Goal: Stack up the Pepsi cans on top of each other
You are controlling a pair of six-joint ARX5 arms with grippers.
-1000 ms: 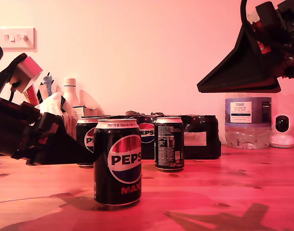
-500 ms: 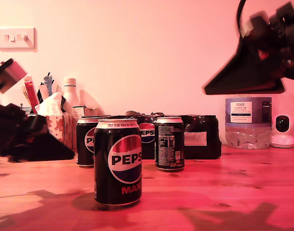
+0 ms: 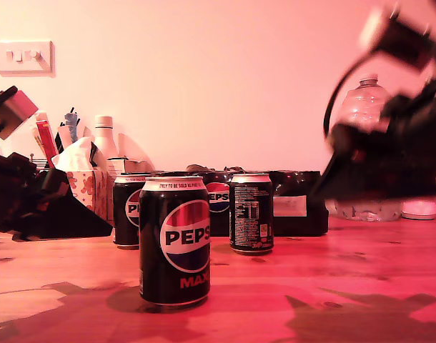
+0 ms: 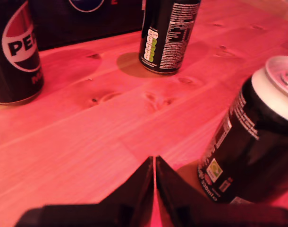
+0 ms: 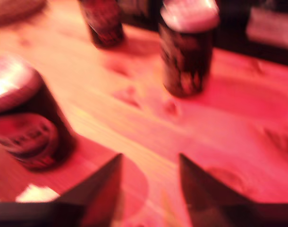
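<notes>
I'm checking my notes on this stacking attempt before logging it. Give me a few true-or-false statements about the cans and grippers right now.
1. All three Pepsi cans stand upright on the table. True: the front can, the can by the tissue box and the text-side can.
2. One can is already stacked on another. False: none is.
3. My first gripper is shut and empty. True.
4. My second gripper grips a can. False: it is open, holding nothing.

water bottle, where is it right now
The water bottle stands at the back on the exterior view's right, mostly hidden behind a blurred arm, just right of the black multipack.
</notes>
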